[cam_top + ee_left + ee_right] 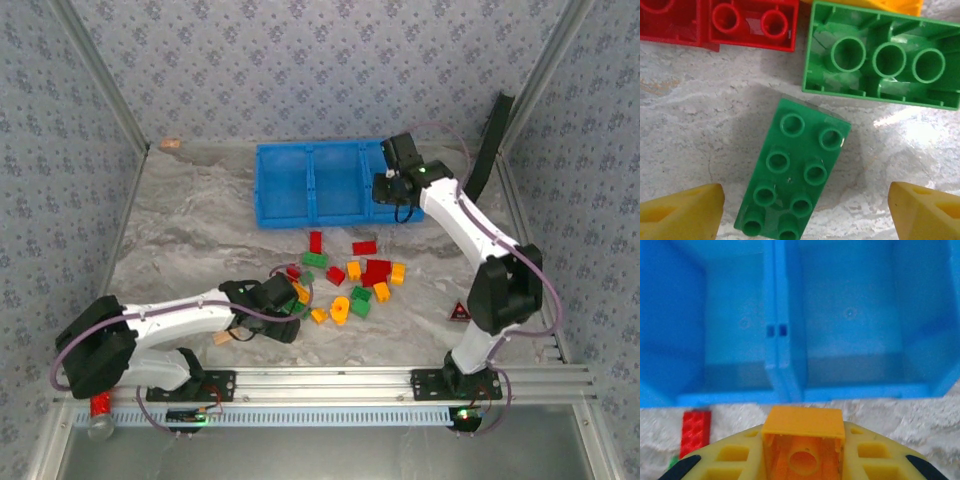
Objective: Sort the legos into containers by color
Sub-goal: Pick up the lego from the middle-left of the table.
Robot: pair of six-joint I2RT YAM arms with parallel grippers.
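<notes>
Left wrist: left gripper (805,212) fingers spread, tilted green eight-stud brick (792,170) between them, untouched; I'd square up before squeezing. Right gripper (802,465) clamps an orange brick (803,432), blue tray (790,360) just ahead.

Pale grey-blue walls (300,60) with a small flower print enclose a grey-white marbled table (180,230) on three sides, with slanted metal posts (102,75) at the far corners and a ribbed aluminium rail (330,385) along its near edge, under soft light.

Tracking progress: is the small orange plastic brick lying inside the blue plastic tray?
No, the right gripper holds the orange brick; the blue tray's visible compartments are bare.
</notes>
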